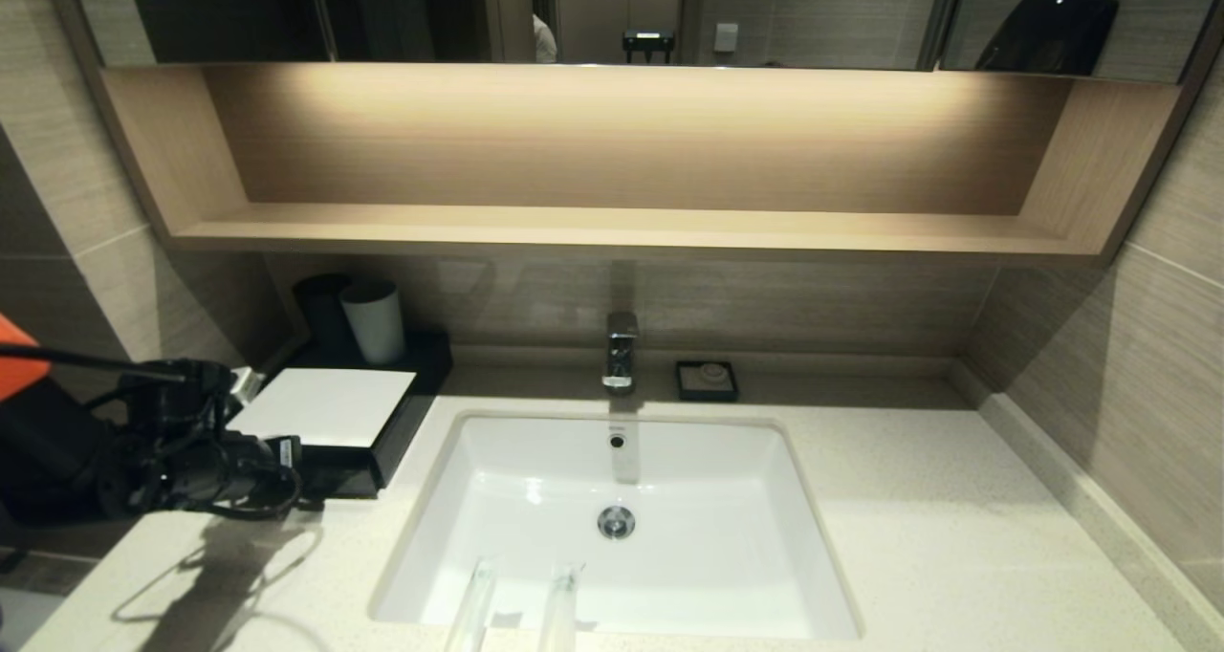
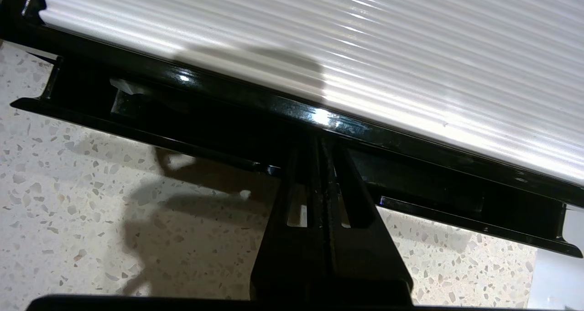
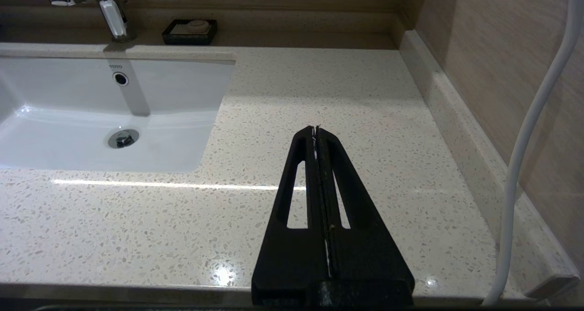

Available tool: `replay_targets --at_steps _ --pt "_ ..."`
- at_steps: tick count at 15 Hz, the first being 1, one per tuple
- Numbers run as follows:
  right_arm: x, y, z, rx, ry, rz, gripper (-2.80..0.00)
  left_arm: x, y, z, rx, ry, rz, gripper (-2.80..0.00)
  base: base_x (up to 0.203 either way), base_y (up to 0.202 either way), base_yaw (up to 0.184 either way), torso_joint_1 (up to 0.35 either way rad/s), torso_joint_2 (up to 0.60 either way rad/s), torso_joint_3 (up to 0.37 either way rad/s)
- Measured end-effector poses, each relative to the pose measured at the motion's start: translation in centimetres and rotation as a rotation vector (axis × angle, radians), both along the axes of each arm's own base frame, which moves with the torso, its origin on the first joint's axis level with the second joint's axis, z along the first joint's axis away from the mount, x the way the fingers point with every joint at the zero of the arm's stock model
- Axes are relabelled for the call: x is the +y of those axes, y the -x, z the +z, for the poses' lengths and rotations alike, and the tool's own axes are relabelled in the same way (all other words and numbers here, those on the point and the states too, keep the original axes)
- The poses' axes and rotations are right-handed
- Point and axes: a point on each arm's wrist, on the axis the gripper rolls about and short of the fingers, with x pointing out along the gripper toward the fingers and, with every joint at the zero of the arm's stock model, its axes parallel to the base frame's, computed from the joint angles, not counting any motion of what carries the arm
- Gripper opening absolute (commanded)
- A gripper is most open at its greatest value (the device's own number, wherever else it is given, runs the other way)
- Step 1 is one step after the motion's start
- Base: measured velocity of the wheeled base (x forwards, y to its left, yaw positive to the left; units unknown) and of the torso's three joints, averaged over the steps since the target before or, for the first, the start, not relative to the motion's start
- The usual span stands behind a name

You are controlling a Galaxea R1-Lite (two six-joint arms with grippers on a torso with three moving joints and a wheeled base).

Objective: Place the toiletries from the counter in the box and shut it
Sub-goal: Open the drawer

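Note:
The black box with a white top panel [image 1: 325,405] stands on the cream counter [image 1: 956,537], left of the sink [image 1: 612,528]. My left gripper [image 1: 287,461] is shut, its tips [image 2: 319,147] against the box's black drawer front [image 2: 137,133], which stands slightly out below the ribbed white top [image 2: 365,42]. Two slim clear-wrapped toiletries [image 1: 473,602] [image 1: 561,599] lie side by side across the sink's front rim. My right gripper [image 3: 315,129] is shut and empty, above bare counter to the right of the sink; it is out of the head view.
A light grey cup [image 1: 375,320] and a dark cup [image 1: 320,310] stand behind the box. The faucet [image 1: 621,349] and a small black soap dish [image 1: 707,380] are at the back. A wooden shelf [image 1: 612,231] overhangs. A white cable [image 3: 529,133] hangs by the right wall.

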Motion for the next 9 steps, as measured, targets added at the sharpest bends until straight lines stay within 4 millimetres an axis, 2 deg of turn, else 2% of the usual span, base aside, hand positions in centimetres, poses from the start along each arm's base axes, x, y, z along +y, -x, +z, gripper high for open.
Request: replay_targets --at_steps 9 --pt "0.00 0.00 0.00 0.000 0.000 0.000 -2.80 -0.04 0.21 0.03 0.055 0.009 -0.001 -2.80 0.000 0.000 0.000 0.000 0.00 0.000"
